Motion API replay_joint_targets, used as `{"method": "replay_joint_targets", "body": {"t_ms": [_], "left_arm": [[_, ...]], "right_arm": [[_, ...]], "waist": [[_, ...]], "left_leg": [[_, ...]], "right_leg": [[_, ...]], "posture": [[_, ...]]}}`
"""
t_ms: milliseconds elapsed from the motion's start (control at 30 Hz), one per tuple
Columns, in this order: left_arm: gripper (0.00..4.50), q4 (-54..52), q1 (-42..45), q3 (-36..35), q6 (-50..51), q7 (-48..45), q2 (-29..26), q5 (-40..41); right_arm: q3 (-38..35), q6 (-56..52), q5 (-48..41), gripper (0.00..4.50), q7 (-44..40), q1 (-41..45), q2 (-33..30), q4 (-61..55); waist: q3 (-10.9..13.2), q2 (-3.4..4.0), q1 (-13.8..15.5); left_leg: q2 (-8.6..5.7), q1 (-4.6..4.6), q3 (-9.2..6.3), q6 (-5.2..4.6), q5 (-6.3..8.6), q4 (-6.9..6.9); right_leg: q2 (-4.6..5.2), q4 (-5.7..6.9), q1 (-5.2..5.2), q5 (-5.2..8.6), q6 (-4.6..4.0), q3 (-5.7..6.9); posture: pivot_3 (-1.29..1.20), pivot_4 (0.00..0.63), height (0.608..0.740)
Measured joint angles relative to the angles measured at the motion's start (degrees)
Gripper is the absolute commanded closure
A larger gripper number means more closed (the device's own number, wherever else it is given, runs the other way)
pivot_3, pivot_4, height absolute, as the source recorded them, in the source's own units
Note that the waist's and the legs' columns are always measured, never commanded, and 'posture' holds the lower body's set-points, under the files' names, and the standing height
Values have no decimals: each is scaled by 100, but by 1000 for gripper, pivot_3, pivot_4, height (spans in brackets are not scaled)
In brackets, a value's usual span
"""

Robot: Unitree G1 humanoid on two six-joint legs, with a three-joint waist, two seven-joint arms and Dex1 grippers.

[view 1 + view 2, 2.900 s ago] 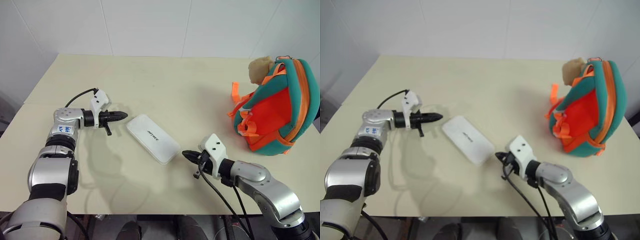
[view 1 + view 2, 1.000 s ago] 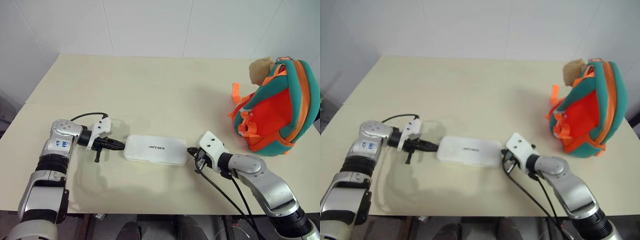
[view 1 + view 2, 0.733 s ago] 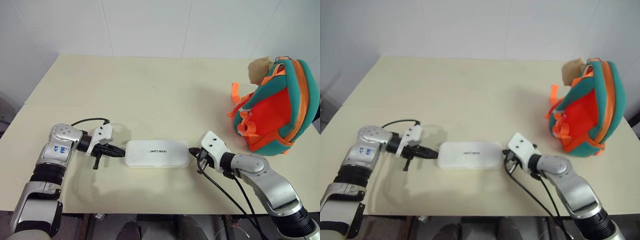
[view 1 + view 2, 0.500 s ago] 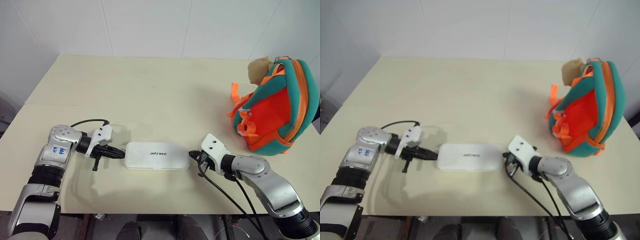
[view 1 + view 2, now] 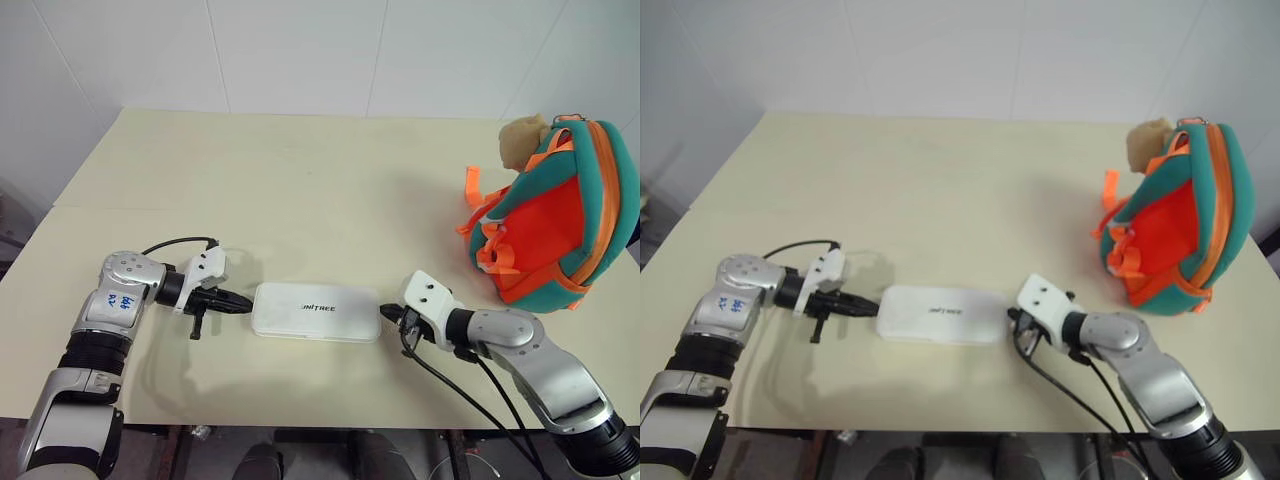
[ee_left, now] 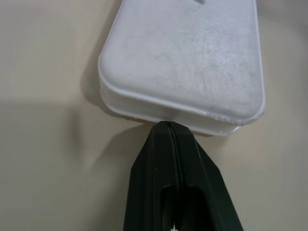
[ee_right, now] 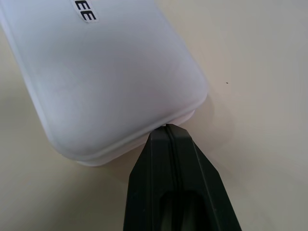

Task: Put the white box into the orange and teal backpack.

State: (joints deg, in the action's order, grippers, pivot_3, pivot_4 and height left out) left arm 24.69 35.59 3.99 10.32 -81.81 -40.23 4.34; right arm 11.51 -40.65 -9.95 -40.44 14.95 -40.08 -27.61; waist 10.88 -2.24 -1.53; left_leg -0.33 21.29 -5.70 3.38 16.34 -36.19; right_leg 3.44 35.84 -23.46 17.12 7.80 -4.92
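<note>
The white box lies flat near the table's front edge, its long side running left to right, lettering up. My left gripper is shut, and its tip presses against the box's left end. My right gripper is shut too, with its tip against the box's right end. The box sits squeezed between the two tips. The orange and teal backpack stands upright at the table's right edge, a tan plush toy at its top, well apart from the box.
The cream table spreads wide behind the box up to a white tiled wall. Black cables trail from both wrists. An orange strap sticks out from the backpack's left side.
The box, once skewed, has turned to lie level left to right. Both shut grippers have moved to press at its ends, the left one farther, with clear turning of the wrists.
</note>
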Motion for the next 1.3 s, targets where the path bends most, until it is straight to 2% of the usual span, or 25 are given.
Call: {"method": "replay_joint_targets", "body": {"t_ms": [167, 233, 267, 367, 533, 600, 633, 700, 967, 1100, 1300], "left_arm": [[4500, 82, 5, 29, 217, 172, -106, -29], [4124, 113, 44, 45, 279, 327, -225, -67], [3937, 184, 88, 46, 274, 433, -283, -87], [3034, 315, 140, -42, 338, 618, -393, -71], [1516, 280, 133, -148, 733, 698, -432, 81], [874, 104, 61, -407, 1089, 764, -501, 327], [572, 29, 47, -509, 1196, 800, -532, 415], [38, -147, 45, -705, 1424, 970, -593, 552], [38, -1072, -663, -1337, 2021, 1463, -556, 1221], [38, -1587, -1202, -1466, 2883, 1770, -573, 1506], [38, -2065, -1340, -1819, 3861, 2145, -480, 2230]], "right_arm": [[-115, 189, -3, 4380, -76, -108, -203, 96], [-289, 223, -4, 3662, -129, -194, -353, 122], [-407, 254, -25, 3460, -190, -257, -486, 124], [-755, 269, -127, 2485, -412, -471, -748, 108], [-1015, 297, -340, 823, -612, -651, -806, 68], [-1341, 216, -636, 123, -701, -719, -805, 1], [-1482, 164, -748, 0, -711, -723, -802, -25], [-1768, 53, -1028, 0, -710, -705, -714, -33], [-1417, 378, -751, 0, -373, -662, -501, 294], [-984, 663, -306, 0, -91, -480, -251, 587], [-649, 1097, 131, 0, 84, -132, -46, 985]], "waist": [[0, 0, -1], [1, 1, 0], [1, 2, 2], [1, 2, 3], [1, 2, -7], [2, 2, -8], [2, 2, -8], [2, 2, 0], [2, 2, -1], [3, 5, -16], [3, 6, 12]], "left_leg": [[0, 3, 0, 0, 0, 3], [0, 2, 0, 0, 0, 4], [0, 2, 0, 0, 0, 4], [0, 0, 0, -1, 0, 2], [1, 1, 1, -1, 0, 2], [3, 3, 0, -1, 1, 4], [4, 3, 0, -1, 1, 5], [4, 3, -1, -1, 1, 4], [3, 2, 0, 0, 0, 3], [3, -2, 4, 0, 1, 4], [0, -1, 1, 2, 0, 3]], "right_leg": [[1, -6, -1, 0, 0, 0], [1, -8, -1, 0, 0, 0], [0, -7, -1, 0, 0, 0], [-1, -4, 1, 0, 0, 0], [-1, -3, 0, 0, 0, -1], [-2, -1, 0, 0, 0, -1], [0, 1, 0, 0, 0, -1], [0, -2, 1, 0, 0, 0], [3, -4, -1, 0, 0, -1], [3, -2, -2, 0, 0, -8], [7, -5, 1, 0, 0, -3]], "posture": [[0, 150, 740], [0, 150, 740], [0, 150, 740], [0, 150, 740], [0, 150, 740], [0, 150, 740], [0, 150, 740], [0, 150, 740], [0, 150, 740], [0, 150, 740], [0, 150, 740]]}}
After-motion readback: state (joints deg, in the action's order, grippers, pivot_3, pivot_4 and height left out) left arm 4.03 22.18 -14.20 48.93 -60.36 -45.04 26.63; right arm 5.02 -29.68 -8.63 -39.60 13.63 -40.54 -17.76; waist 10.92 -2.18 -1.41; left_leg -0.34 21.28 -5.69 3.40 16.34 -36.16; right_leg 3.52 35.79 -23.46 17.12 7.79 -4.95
